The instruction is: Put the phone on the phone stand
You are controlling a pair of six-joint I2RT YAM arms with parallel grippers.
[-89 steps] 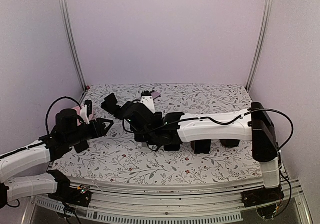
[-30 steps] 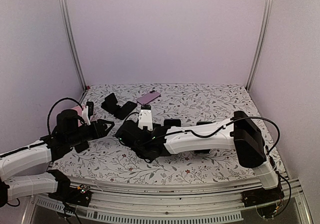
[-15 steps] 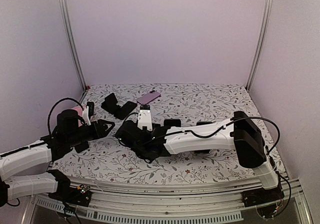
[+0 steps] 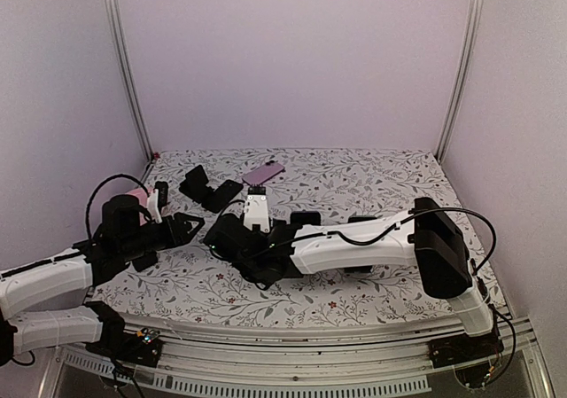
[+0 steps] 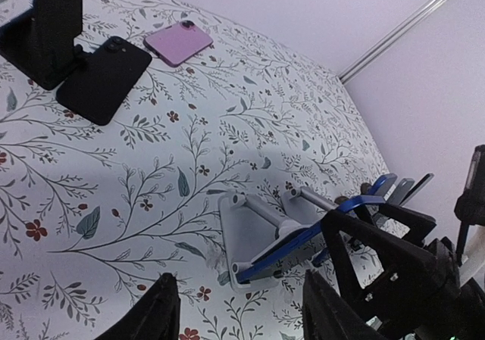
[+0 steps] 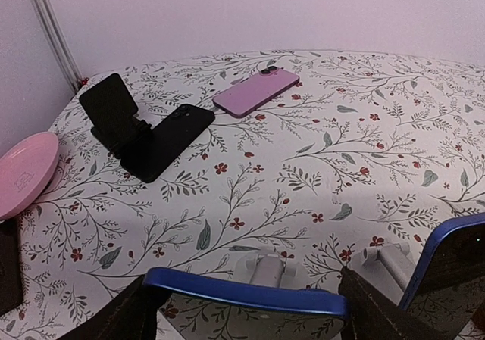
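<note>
Blue phone [image 5: 303, 238] rests tilted on silver stand [image 5: 246, 234], mid-table. Right gripper [image 6: 250, 293] straddles phone; pinching or let go, cannot tell. Left gripper [image 5: 241, 298] spread, near stand. Pink plate [image 6: 23, 173] at left edge, contents cut off.

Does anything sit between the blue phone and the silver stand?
Nothing visible does. The blue phone already lies against the silver stand. The black phone and pink phone lie farther back.
</note>
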